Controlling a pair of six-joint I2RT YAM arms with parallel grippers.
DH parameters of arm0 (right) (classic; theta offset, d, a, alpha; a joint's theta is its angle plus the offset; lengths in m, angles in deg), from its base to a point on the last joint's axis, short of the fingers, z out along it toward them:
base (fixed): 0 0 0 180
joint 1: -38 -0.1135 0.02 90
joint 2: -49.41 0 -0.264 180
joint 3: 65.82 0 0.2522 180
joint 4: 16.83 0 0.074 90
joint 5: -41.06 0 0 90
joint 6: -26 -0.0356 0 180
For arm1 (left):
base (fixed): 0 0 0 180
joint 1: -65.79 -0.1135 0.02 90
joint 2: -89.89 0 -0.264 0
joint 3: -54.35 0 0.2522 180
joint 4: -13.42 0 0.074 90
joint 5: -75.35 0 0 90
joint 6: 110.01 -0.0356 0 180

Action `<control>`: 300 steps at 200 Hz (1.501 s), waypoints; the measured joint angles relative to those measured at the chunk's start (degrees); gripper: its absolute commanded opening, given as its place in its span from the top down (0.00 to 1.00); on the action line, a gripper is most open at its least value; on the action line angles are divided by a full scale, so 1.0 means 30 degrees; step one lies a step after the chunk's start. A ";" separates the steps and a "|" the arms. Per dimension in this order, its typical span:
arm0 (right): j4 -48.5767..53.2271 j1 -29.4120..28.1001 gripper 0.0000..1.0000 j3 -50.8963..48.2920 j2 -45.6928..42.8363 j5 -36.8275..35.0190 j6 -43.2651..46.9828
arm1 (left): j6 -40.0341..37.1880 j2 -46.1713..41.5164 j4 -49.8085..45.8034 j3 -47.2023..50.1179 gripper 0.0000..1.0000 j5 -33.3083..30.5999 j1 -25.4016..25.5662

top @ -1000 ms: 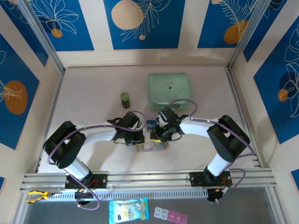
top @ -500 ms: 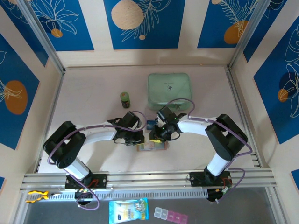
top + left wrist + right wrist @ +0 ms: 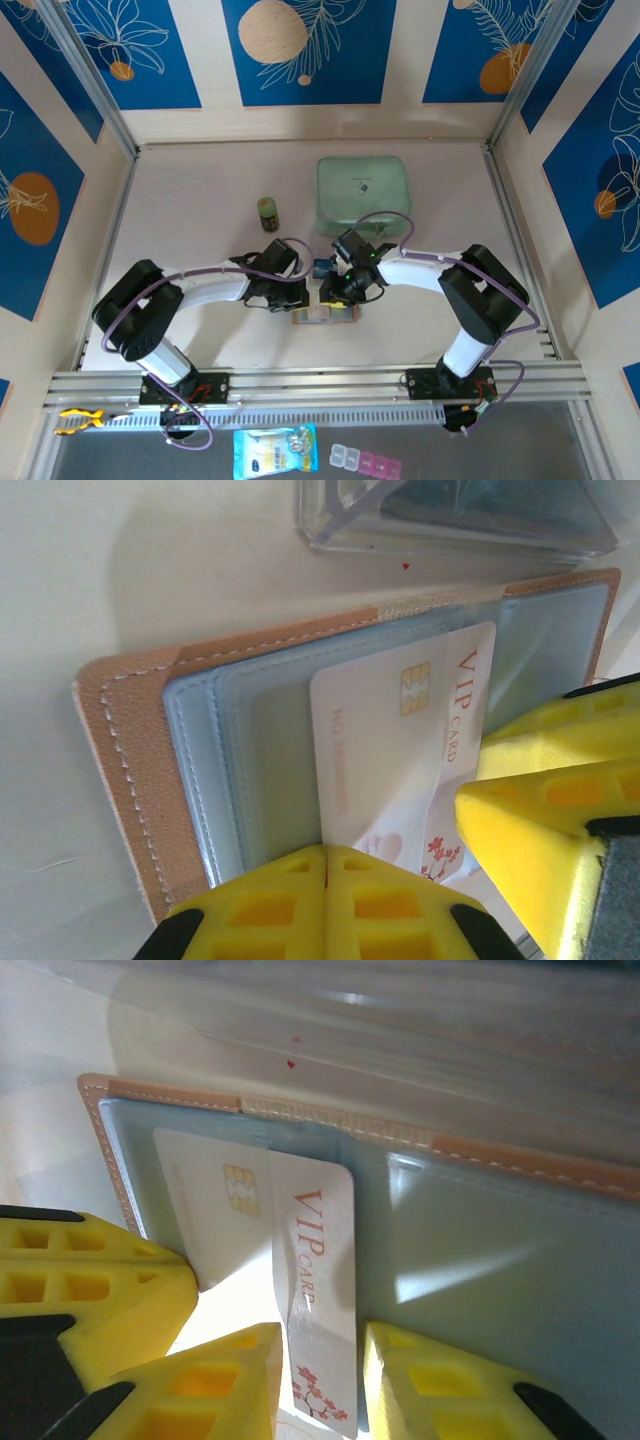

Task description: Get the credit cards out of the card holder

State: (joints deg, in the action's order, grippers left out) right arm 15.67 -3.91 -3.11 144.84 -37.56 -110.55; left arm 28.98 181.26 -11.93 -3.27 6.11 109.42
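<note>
Card holder (image 3: 312, 316) lies open flat, long axis left to right.

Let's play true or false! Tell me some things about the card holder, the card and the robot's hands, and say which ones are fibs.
1. The card holder lies open. True.
2. The card on it says VIP. True.
3. The card is all the way out. False: part of it is tucked in the card holder.
4. The left hand is wide open. False: its fingers are shut together.
5. The green case sits on top of the card holder. False: it lies apart, farther back.
</note>
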 measured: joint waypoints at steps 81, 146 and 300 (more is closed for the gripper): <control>-0.1428 0.0102 0.76 -0.0583 -0.0117 0.1151 -0.0189 | 0.0000 0.0000 0.0000 -0.0007 0.95 0.0000 0.0007; -0.1647 0.0306 0.87 -0.1158 -0.1253 0.1464 -0.0597 | 0.0007 0.0007 0.0007 -0.0007 0.94 0.0000 0.0015; 0.0685 0.0772 0.93 -0.1829 -0.3432 0.0197 0.0066 | 0.0073 0.0036 0.0029 -0.0007 0.95 0.0007 0.0102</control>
State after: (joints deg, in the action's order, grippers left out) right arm 17.72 -1.59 -8.59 134.55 -36.97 -110.35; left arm 29.20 181.37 -11.84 -3.29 6.13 109.73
